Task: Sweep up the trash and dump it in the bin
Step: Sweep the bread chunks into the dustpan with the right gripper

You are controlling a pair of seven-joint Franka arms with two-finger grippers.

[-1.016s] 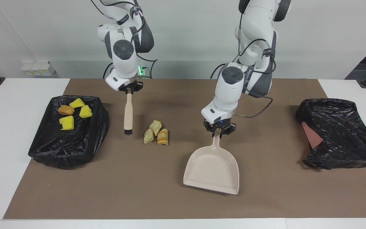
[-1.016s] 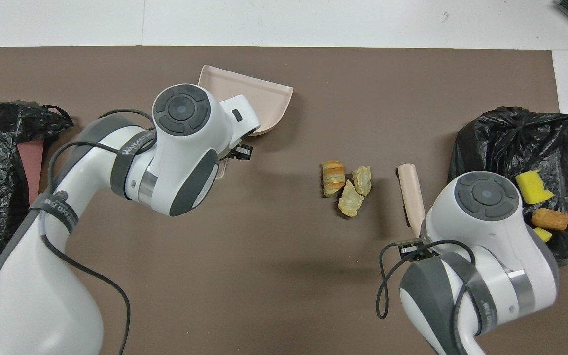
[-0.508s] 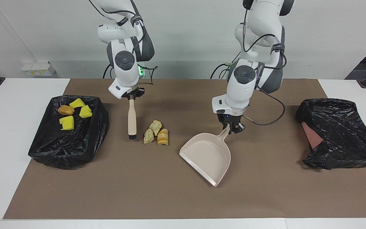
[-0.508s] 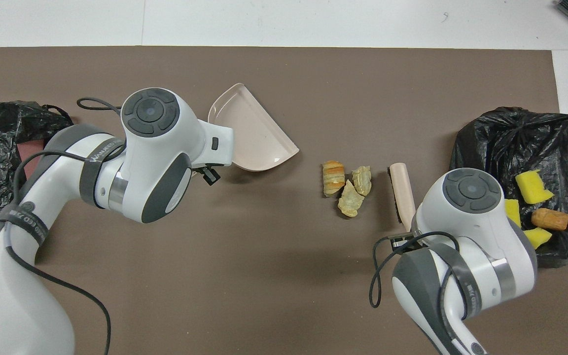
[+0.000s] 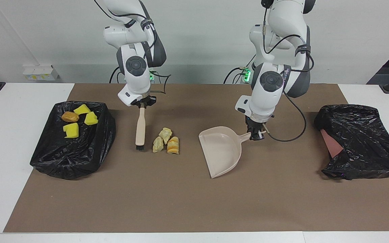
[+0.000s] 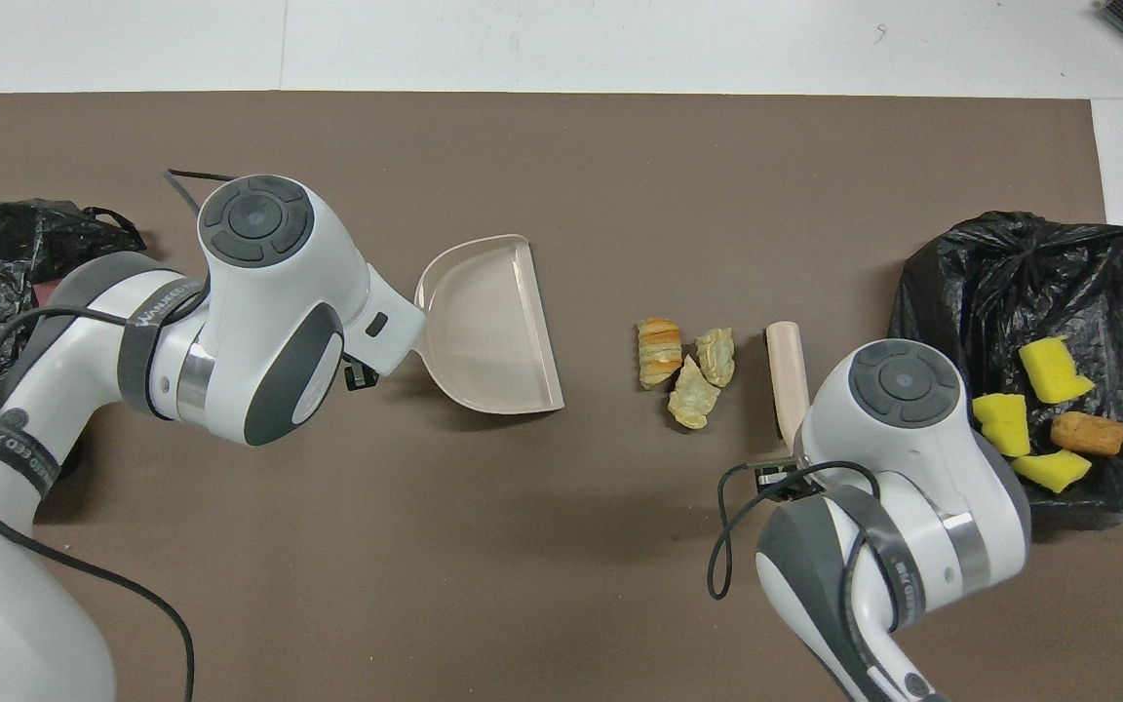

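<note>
Three pale beige and orange-striped pieces (image 5: 165,141) lie together mid-mat, also in the overhead view (image 6: 683,369). Three yellow chunks (image 5: 79,121) and a brown roll (image 5: 70,116) lie in the black-bagged bin (image 5: 73,152) at the right arm's end. My left gripper (image 5: 257,135) is shut on the handle of the beige dustpan (image 5: 221,152), whose open mouth faces the pieces, a gap apart (image 6: 493,327). My right gripper (image 5: 143,104) is shut on the brush (image 5: 140,126), which hangs bristles down beside the pieces, between them and the bin (image 6: 786,375).
A second black-bagged bin (image 5: 360,141) with a reddish patch showing stands at the left arm's end of the brown mat (image 5: 181,202). White table (image 5: 8,162) borders the mat. A cable loops from each wrist.
My left gripper has swung the dustpan round so its mouth now faces the beige pieces, and drawn it nearer to the robots. My right gripper has brought the brush slightly closer to the pieces.
</note>
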